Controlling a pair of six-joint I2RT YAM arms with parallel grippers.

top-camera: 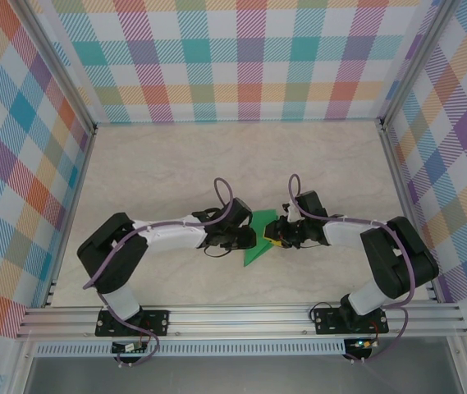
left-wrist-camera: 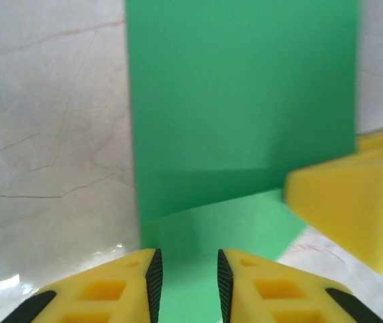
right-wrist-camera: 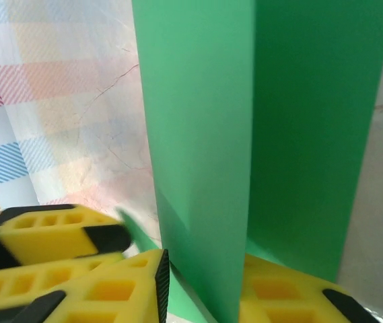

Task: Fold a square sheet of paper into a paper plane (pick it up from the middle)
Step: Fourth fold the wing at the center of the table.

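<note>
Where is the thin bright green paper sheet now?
Top view: the green paper sheet is on the table, centre-front, between the left gripper and the right gripper.

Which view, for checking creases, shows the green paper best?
Right wrist: the green paper stands close up, two panels meeting at an upright crease. Left wrist shows one flat panel with a bent flap; top external, a small, partly hidden wedge.

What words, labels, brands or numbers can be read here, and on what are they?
None can be read. The green paper is plain, the checked walls carry pattern only, and the marbled table is bare of print. Anything on the arm bases is too small to tell.
</note>
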